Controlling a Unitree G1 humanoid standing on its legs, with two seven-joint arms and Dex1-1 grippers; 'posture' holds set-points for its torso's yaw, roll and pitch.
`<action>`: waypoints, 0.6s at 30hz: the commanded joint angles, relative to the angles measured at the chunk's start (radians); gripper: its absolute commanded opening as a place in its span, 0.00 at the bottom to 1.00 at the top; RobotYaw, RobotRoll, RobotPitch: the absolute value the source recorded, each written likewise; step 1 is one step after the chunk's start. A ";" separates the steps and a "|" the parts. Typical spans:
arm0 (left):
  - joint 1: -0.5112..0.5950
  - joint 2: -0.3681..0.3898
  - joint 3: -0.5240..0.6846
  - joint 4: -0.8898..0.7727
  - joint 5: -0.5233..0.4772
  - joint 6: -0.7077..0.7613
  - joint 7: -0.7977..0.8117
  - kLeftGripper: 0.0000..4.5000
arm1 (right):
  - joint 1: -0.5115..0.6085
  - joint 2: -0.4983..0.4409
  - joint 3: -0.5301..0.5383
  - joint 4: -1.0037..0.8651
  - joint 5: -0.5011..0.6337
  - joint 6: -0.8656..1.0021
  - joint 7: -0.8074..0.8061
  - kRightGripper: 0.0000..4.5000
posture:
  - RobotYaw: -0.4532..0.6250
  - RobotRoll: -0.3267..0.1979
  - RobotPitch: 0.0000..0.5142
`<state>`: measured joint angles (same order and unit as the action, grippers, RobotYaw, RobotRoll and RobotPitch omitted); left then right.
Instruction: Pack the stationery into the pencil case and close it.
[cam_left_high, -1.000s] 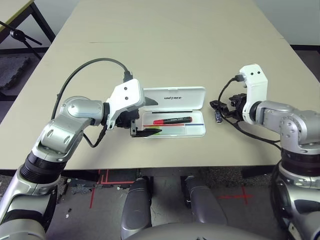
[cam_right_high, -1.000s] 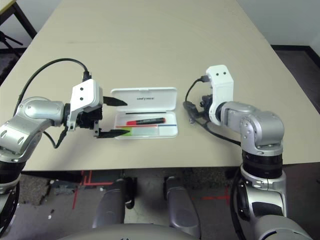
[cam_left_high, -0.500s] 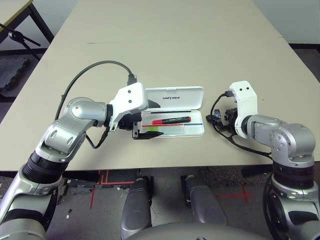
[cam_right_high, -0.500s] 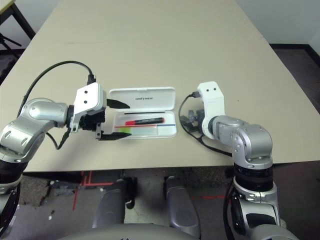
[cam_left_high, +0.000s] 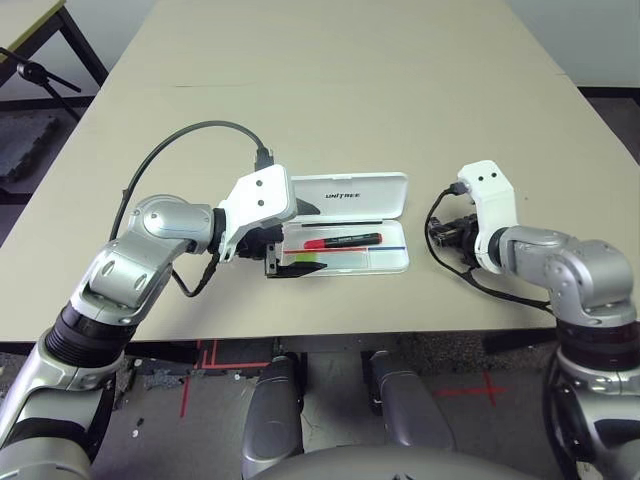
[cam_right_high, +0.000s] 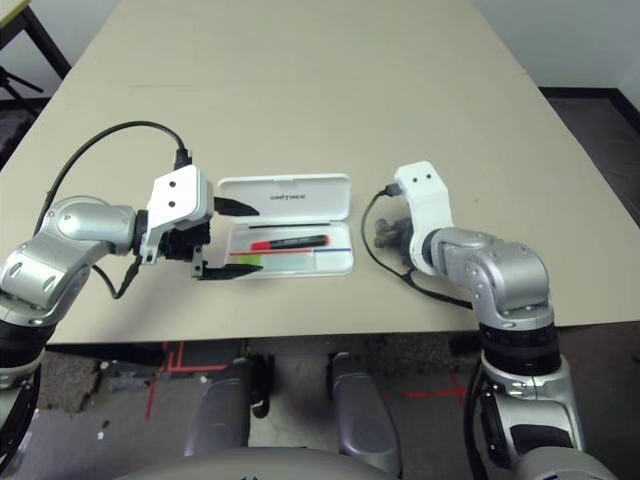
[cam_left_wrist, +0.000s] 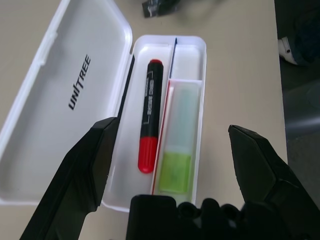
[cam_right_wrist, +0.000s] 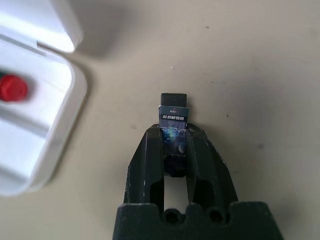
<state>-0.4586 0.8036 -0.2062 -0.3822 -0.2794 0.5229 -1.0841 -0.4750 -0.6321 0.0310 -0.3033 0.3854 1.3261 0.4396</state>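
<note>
The broad, matte beige tabletop (cam_left_high: 330, 90) carries the flat white hard-plastic pencil case (cam_left_high: 345, 237), rounded at the corners and lying open with its printed lid folded back. In its smooth inner tray sit the slim red marker with a black barrel (cam_left_wrist: 148, 125) and, beside it in a narrow compartment, the flat lime-green and pale translucent strip (cam_left_wrist: 180, 145). The left tool (cam_left_wrist: 170, 170) hangs over the case's near end, its black fingers spread wide and empty. Off the case's other end, the right tool (cam_right_wrist: 175, 137) is clamped on the tiny dark block with a glossy silvery label (cam_right_wrist: 173, 117), low on the tabletop. The last item is being picked; next it likely needs lifting, carrying over the tray and releasing into a free compartment before the lid is shut.
</note>
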 joint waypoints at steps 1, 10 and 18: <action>0.015 0.018 0.015 -0.028 0.004 0.003 0.009 1.00 | -0.029 -0.089 0.055 0.016 0.026 -0.076 0.130 0.07 | 0.38 0.62 0.36; 0.046 0.042 0.032 -0.049 0.000 0.005 0.021 1.00 | -0.048 -0.313 0.174 0.040 0.005 -0.464 0.553 0.07 | 0.40 0.62 0.35; 0.049 0.032 0.020 -0.059 0.002 0.012 0.038 1.00 | -0.057 -0.315 0.261 0.046 -0.044 -0.659 0.749 0.07 | 0.40 0.62 0.36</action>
<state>-0.4207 0.8373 -0.1750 -0.4180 -0.2794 0.5256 -1.0490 -0.5286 -0.9502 0.2602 -0.2625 0.3628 0.6996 1.1597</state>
